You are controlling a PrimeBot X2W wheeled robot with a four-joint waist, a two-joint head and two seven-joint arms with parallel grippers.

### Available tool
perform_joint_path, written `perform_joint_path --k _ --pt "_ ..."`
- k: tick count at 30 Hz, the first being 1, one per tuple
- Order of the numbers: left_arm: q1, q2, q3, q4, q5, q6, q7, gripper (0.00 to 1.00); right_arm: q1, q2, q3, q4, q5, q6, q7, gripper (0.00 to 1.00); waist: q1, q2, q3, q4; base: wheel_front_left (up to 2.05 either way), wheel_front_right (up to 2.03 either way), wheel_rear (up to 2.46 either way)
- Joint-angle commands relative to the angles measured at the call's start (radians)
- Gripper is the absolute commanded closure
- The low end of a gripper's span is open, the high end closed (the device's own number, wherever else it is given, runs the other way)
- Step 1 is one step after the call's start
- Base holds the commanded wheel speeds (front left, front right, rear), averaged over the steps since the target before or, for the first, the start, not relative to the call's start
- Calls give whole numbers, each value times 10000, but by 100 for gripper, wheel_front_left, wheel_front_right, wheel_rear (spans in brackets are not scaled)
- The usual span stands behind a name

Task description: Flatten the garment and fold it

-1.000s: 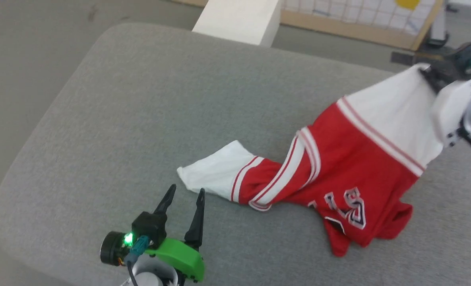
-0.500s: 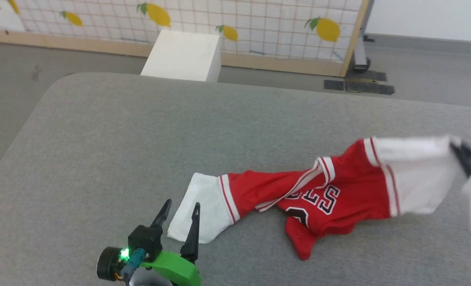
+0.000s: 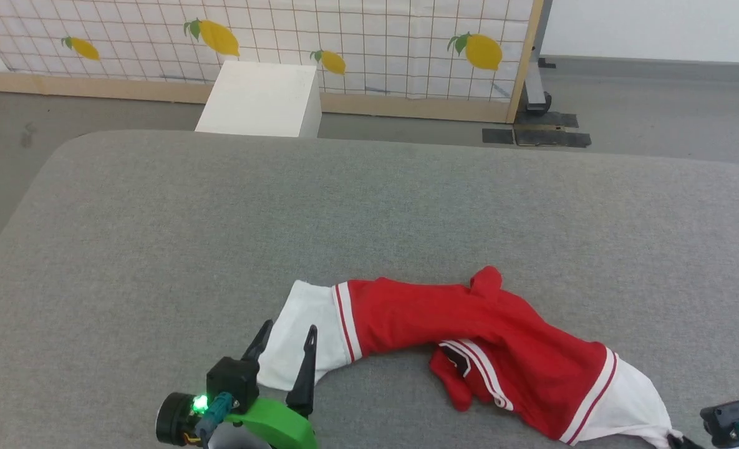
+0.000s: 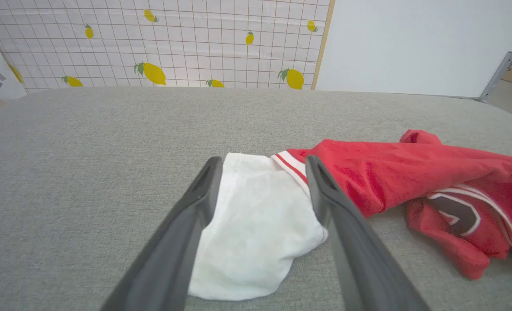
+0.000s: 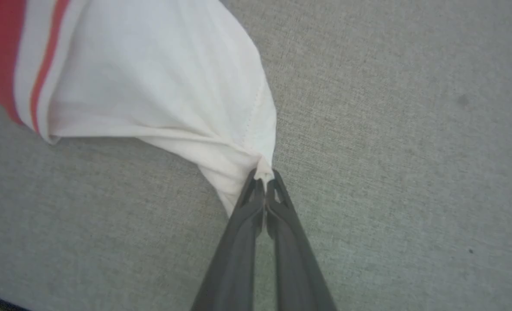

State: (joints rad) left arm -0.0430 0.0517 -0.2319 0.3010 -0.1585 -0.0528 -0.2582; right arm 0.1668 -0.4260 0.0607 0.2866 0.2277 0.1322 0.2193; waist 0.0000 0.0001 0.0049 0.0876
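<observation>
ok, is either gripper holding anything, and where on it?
Right gripper is shut on the jersey, pinching the edge of its white sleeve. Left gripper is open, holding nothing.

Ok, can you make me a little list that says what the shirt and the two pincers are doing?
shirt: red with white sleeves, lying bunched and twisted on the grey surface, not flat
left pincer: open, a finger on each side of one white sleeve
right pincer: shut on the tip of the other white sleeve
behind: a white box, a screen with lemons
folding: not started
</observation>
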Motion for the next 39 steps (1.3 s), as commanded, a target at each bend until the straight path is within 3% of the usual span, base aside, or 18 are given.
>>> perform_joint_path --k 1,2,3,4,12,21,24,31,34,37,38,39 --pt "-179 -14 11 65 -26 -8 -36 0 -71 68 50 126 -80 -15 -82 100 0 -1 26 14 0 0 0" --pt "-197 -14 18 106 -42 9 -36 0 -151 102 51 248 -79 -15 -126 100 0 -1 40 13 0 0 0" --pt "-208 -14 22 139 -58 18 -36 0 -242 129 13 307 -78 -15 -202 90 0 -1 54 12 0 0 0" --pt "-220 -14 25 181 -78 22 -36 0 -369 196 -98 355 -49 -15 -303 0 0 -1 61 11 0 0 0" --pt "-191 -14 176 292 -143 24 -36 0 -849 585 -680 -785 623 -15 -326 0 0 -1 22 -46 0 0 0" --pt "-530 100 337 869 -237 70 399 0 -692 1817 -1628 -3180 580 -15 -890 0 0 -1 357 -230 0 0 0" --pt "-934 245 330 1064 -232 136 1366 0 -588 2224 -1796 -3438 195 -15 -1237 0 0 -1 610 -270 0 0 0" --pt "-1913 983 173 1395 192 501 5116 0 -583 2891 -1792 -3619 -345 -15 -1499 0 0 -1 1330 -490 0 0 0" --pt "-2076 1190 66 1430 206 381 6149 0 -691 2981 -1650 -3611 -489 -15 -1498 0 0 -1 1565 -573 0 0 0" --pt "-2067 1197 -83 1503 -174 -130 6888 0 -798 3015 -1509 -3519 -623 -15 -1511 0 0 -1 1735 -611 0 0 0" --pt "-2066 1188 -105 1493 -327 -252 6981 45 -824 3024 -1481 -3481 -647 -15 -1522 0 0 -1 1766 -613 0 0 0" --pt "-2089 1214 -120 1429 -456 -356 6943 100 -852 3030 -1456 -3430 -671 -15 -1532 0 0 -1 1797 -612 0 0 0"
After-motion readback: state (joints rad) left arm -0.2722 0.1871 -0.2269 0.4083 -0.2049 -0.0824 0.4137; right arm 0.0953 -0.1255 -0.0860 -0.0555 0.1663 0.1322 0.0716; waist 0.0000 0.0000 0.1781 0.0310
